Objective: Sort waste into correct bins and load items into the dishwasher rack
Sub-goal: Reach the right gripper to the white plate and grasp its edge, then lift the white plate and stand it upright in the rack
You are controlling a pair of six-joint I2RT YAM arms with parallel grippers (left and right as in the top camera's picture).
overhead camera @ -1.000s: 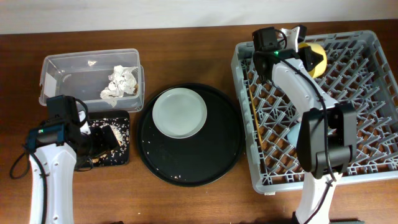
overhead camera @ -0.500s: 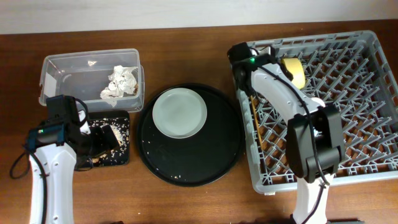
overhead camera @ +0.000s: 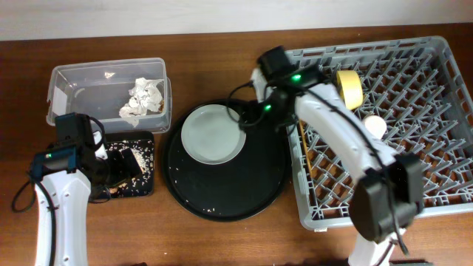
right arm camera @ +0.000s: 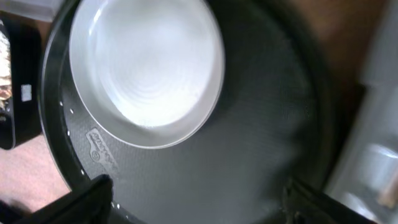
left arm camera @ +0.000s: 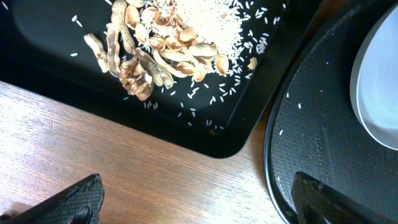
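Round black tray (overhead camera: 244, 185): large, textured base, at table centre. Table (overhead camera: 222, 63): dark brown wood. Pale wall (overhead camera: 148, 15) behind.

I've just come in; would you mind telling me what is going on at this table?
Two robot arms are clearing a meal. The right gripper, fingers open and empty, hangs over the round black tray near the grey-green plate, which lies there, not yet loaded. The yellow bowl and chopsticks are already in the dishwasher rack. The left gripper, also open, hovers beside the shallow black tray holding food scraps, and the crumpled tissue lies in the clear tub.
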